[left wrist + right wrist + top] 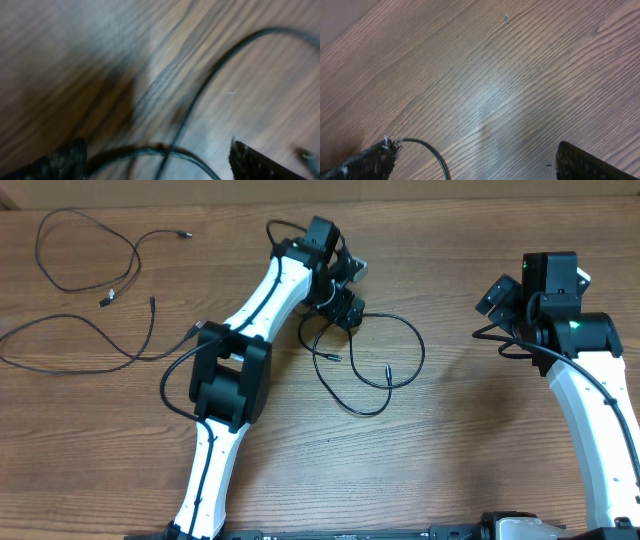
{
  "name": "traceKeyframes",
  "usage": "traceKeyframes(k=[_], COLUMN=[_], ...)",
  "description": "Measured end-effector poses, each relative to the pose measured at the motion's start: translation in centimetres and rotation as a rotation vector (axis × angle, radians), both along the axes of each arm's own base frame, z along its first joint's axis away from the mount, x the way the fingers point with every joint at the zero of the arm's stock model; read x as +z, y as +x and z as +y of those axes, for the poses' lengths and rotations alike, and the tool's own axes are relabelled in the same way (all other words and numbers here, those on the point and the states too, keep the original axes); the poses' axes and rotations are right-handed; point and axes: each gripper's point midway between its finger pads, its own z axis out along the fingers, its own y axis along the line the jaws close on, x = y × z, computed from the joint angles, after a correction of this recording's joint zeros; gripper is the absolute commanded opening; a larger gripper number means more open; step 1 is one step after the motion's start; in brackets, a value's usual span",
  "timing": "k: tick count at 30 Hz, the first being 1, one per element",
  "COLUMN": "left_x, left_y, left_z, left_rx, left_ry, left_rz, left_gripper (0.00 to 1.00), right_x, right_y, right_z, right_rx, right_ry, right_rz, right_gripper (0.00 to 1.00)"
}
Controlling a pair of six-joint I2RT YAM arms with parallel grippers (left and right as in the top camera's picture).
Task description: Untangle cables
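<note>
Three thin black cables lie on the wooden table. One makes a loose loop (372, 365) in the middle, with small plug ends inside the loop. My left gripper (345, 305) is at the loop's upper left edge. In the left wrist view it (160, 162) is open and low over the table, and two strands of the cable (172, 147) cross between its fingers without being held. My right gripper (497, 295) is open and empty at the right, apart from the loop. It also shows in the right wrist view (475, 162), over bare wood.
Two more cables lie apart at the far left: one curled at the back (85, 250), one stretched out below it (80, 345). A thin black cord (436, 157) curves by my right gripper's left finger; I cannot tell what it belongs to.
</note>
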Motion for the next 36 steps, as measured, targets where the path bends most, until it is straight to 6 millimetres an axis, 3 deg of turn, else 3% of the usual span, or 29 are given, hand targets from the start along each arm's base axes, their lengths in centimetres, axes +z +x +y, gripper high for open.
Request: traceKeyframes(k=[2, 6, 9, 11, 17, 20, 22, 24, 26, 36], left_x=[0.2, -0.2, -0.4, -0.6, -0.8, -1.0, -1.1, -1.2, -1.2, -1.1], left_y=[0.5, 0.9, 1.2, 1.2, -0.1, -0.8, -0.9, -0.9, -0.7, -1.1], left_z=[-0.3, 0.0, 0.5, 0.6, -1.2, -1.9, -2.1, -2.0, -1.8, 0.0], left_rx=[-0.017, -0.043, -0.039, -0.039, -0.081, -0.105, -0.113, -0.111, -0.108, -0.049], left_ry=[-0.01, 0.014, 0.053, 0.079, 0.112, 0.14, 0.169, 0.198, 0.216, 0.299], left_rz=[-0.027, -0.058, -0.076, -0.086, -0.091, -0.098, -0.112, -0.124, -0.133, -0.104], left_gripper=[0.73, 0.48, 0.49, 0.56, 0.55, 0.39, 0.38, 0.28, 0.05, 0.04], right_x=[0.0, 0.0, 0.0, 0.0, 0.0, 0.0, 0.0, 0.0, 0.0, 0.0], right_y=[0.0, 0.0, 0.0, 0.0, 0.0, 0.0, 0.0, 0.0, 0.0, 0.0], right_z=[0.0, 0.0, 0.0, 0.0, 0.0, 0.0, 0.0, 0.0, 0.0, 0.0], right_rx=[0.0, 0.0, 0.001, 0.0, 0.0, 0.0, 0.0, 0.001, 0.0, 0.0], right_ry=[0.0, 0.0, 0.0, 0.0, 0.0, 0.0, 0.0, 0.0, 0.0, 0.0], right_rz=[0.001, 0.001, 0.001, 0.001, 0.0, 0.001, 0.0, 0.001, 0.001, 0.001], right_gripper=[1.0, 1.0, 1.0, 1.0, 1.0, 1.0, 1.0, 1.0, 1.0, 1.0])
